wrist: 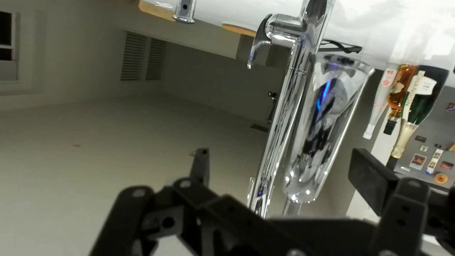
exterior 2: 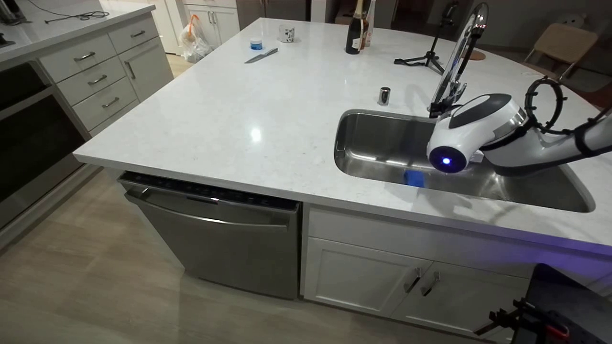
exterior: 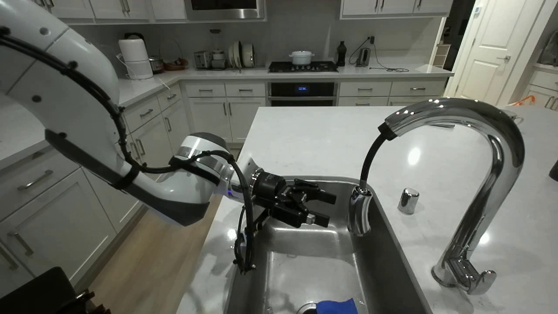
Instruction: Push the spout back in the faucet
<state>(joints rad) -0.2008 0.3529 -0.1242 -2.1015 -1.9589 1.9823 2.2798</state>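
The chrome spout (exterior: 360, 211) hangs out of the faucet (exterior: 503, 174) on a black hose (exterior: 370, 157), low over the sink and nearly upright. My gripper (exterior: 330, 210) is open and empty, with its fingertips a small gap from the spout at about the same height. In the wrist view the picture is turned over. There the spout (wrist: 327, 121) shows between the open fingers (wrist: 280, 160), nearer the right one, with the faucet (wrist: 284, 113) behind it. In an exterior view the faucet (exterior 2: 459, 53) stands behind my gripper (exterior 2: 439, 109), and the spout is hidden there.
The steel sink (exterior: 392, 235) lies under the gripper, with a blue cloth (exterior: 336, 306) at its bottom. A small chrome knob (exterior: 408, 201) stands on the counter beside the sink. A tripod (exterior 2: 430, 59) and bottles (exterior 2: 355, 36) stand farther back.
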